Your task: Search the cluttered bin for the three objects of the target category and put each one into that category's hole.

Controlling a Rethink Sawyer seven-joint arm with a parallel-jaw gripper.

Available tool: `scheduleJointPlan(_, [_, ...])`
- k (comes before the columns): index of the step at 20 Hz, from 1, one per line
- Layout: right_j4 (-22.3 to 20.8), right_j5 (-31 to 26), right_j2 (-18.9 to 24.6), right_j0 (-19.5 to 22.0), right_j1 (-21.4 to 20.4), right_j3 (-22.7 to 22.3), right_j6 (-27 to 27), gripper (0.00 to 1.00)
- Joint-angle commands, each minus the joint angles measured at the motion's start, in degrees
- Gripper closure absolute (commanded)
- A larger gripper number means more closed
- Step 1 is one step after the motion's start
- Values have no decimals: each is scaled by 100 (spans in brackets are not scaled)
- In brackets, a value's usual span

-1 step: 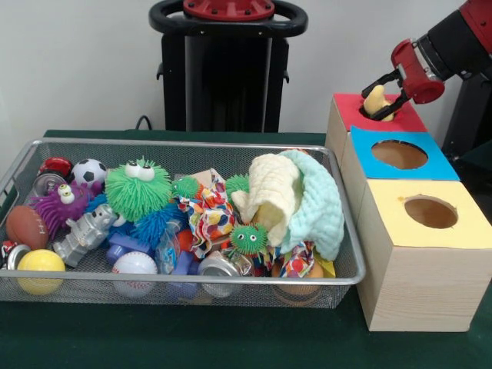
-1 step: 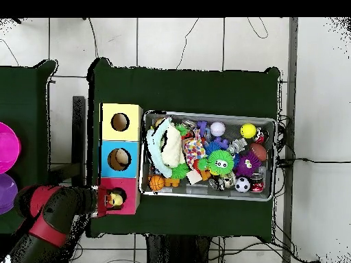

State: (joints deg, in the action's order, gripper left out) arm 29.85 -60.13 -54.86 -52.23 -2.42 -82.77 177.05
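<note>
Green cloth covers the table, where the gripper holds a pale yellow toy in its black fingers, right at the hole of the red box — 1 delivery seemingly almost done. Judging by the crowded wire bin, the search isn't finished.

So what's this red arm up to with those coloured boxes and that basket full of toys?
The arm's gripper is at the hole in the red-topped box, its jaws closed on a pale yellowish object that sits partly in the opening. The blue-topped box and yellow-topped box beside it show nothing in their holes. The wire basket is full of balls, fuzzy toys, cloths and cans.
</note>
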Motion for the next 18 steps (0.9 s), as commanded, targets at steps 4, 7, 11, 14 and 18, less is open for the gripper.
scheduleJointPlan(4, [149, -646, 380, 100, 263, 436, 1732, 0])
scheduleJointPlan(7, [162, -605, 368, 92, 246, 414, 1733, 0])
scheduleJointPlan(11, [101, -552, 256, 81, 123, 341, 1624, 0])
scheduleJointPlan(14, [129, -229, 129, 53, 161, 287, 1706, 0])
scheduleJointPlan(18, [158, -15, 17, 63, 226, 297, 1771, 0])
